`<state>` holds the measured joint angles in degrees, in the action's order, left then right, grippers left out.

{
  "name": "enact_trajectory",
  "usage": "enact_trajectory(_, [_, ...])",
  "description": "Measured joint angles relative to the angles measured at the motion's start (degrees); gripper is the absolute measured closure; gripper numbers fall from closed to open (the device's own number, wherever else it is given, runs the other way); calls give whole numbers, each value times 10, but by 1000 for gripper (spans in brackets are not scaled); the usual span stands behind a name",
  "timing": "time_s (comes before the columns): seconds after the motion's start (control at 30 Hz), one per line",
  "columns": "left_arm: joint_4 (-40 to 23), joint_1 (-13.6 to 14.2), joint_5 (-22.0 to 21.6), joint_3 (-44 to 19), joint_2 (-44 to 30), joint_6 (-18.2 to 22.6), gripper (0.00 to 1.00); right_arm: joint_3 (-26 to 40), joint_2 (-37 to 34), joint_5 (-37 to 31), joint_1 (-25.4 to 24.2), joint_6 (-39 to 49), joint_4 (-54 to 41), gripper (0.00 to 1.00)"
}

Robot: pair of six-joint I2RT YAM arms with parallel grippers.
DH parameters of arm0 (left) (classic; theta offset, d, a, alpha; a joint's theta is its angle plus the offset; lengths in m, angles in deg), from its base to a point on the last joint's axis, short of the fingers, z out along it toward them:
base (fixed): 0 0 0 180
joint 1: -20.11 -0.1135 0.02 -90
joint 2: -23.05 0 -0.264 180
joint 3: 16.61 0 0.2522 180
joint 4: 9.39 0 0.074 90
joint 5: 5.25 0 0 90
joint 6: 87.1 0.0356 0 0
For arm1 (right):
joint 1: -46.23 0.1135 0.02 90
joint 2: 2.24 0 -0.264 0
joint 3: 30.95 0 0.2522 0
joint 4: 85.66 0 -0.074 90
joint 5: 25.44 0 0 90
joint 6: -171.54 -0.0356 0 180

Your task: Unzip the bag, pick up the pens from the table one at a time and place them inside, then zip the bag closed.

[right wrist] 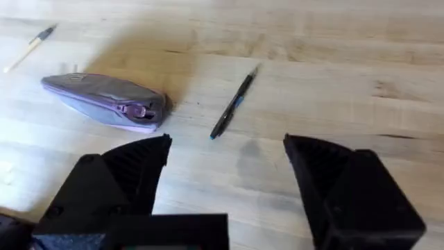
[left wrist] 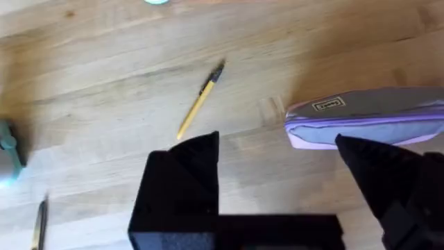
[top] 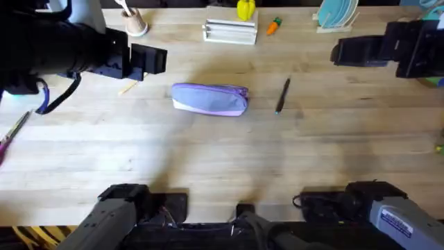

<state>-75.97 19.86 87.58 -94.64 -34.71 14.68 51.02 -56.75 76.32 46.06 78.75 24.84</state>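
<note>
The lavender bag [top: 209, 98] lies on the table [top: 222, 153] near the middle, its zipper closed with the pull at its right end [right wrist: 139, 111]. A black pen [top: 282, 95] rests just right of it. The yellowish pen [top: 127, 87] lies left of the bag, partly under my left arm. My left gripper [top: 156, 60] hovers above the table to the bag's upper left, open and empty, with the pen [left wrist: 201, 101] and the bag [left wrist: 368, 125] ahead of it. My right gripper [top: 345, 50] hangs open at the far right, facing the black pen [right wrist: 234, 103] and the bag [right wrist: 104, 101].
Along the table's back edge stand a white slatted rack [top: 230, 31], an orange carrot toy [top: 274, 26], a yellow object [top: 245, 9], a cup with sticks [top: 135, 24] and a teal plate rack [top: 336, 14]. A pink tool [top: 10, 135] lies at the left edge.
</note>
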Motion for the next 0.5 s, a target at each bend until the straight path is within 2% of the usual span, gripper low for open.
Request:
enact_trajectory(0.1, [-10, 0, 11, 0, -3, 66, 7, 0, -8, 17, 0, 0, 0, 7])
enact_trajectory(0.3, [-57, -4, 98, 0, -36, 302, 7, -11, -61, 92, 0, 0, 1, 7])
enact_trajectory(0.4, [-73, -25, 151, 0, -60, 399, 8, -14, -86, 129, 0, 0, 11, 7])
enact_trajectory(0.5, [-61, -53, 186, 0, -80, 453, 7, -14, -98, 167, 0, -2, 26, 7])
